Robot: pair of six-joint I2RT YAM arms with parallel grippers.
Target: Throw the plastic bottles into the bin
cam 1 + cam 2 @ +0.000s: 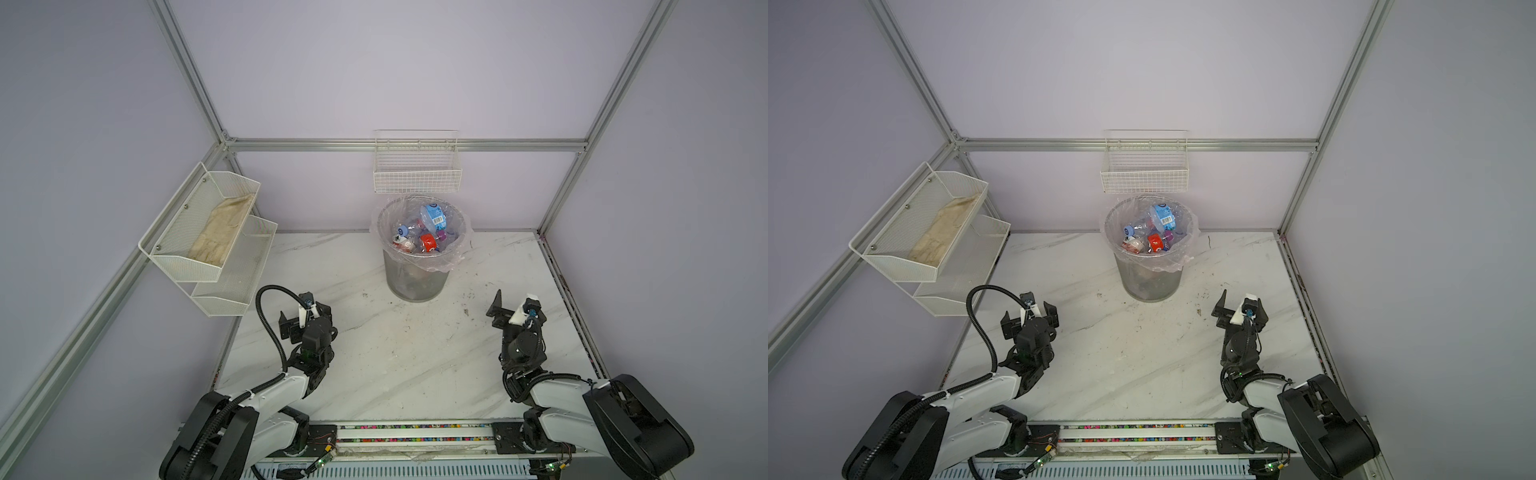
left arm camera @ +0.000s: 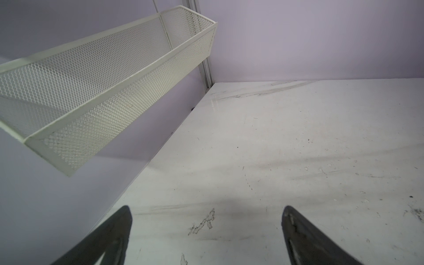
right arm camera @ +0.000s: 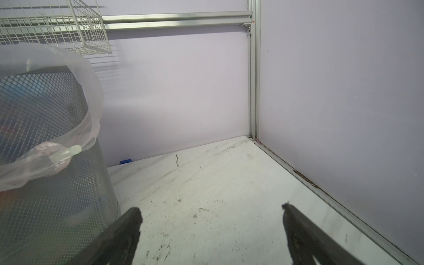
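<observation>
Here left fingers [image 2: 98, 241] and right fingers [image 3: 305, 238] gape wide, empty; plastic bottles [image 1: 432, 216] lie in the bin [image 1: 415, 278] below a wire basket [image 1: 415, 180].

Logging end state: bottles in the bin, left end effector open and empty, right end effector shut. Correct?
No: the right end effector is open, jaws wide apart with nothing between them in the right wrist view. The rest holds: bottles in the bin, left end effector open and empty.

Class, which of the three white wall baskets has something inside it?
The upper mesh basket: only it holds a beige sheet; the others look empty.
</observation>
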